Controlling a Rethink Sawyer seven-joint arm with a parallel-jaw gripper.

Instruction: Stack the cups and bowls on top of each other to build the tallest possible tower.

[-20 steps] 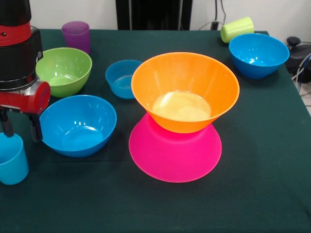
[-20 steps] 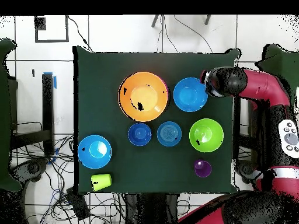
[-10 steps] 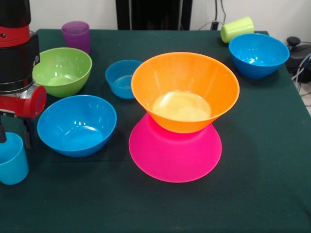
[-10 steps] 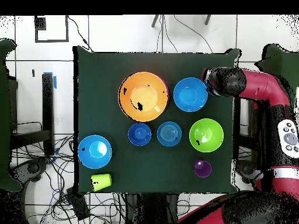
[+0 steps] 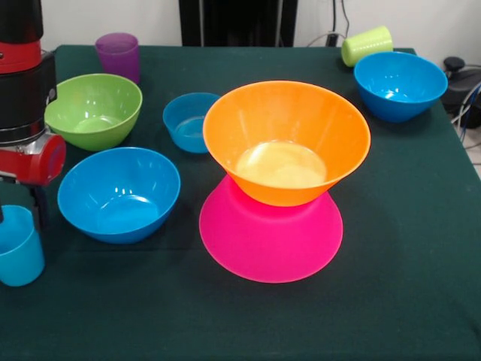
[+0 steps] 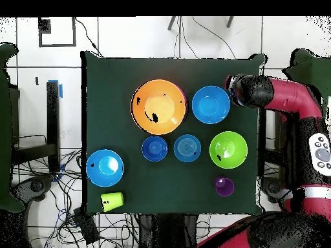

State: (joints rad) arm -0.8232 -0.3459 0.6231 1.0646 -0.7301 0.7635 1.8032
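Red-and-black arm's gripper sits over the light-blue cup at the table's edge; its grip cannot be told. It has shifted outward. Tower unchanged at centre.

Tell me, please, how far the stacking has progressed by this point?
Done: the big glossy orange plastic bowl sits upright on the inverted big pink plastic bowl.

In hand: nothing visibly. The arm hangs over the small light blue plastic cup at the table edge; its end effector is mostly hidden.

Left: the green bowl, the other blue bowls, the purple cup and the tipped yellow-green cup.
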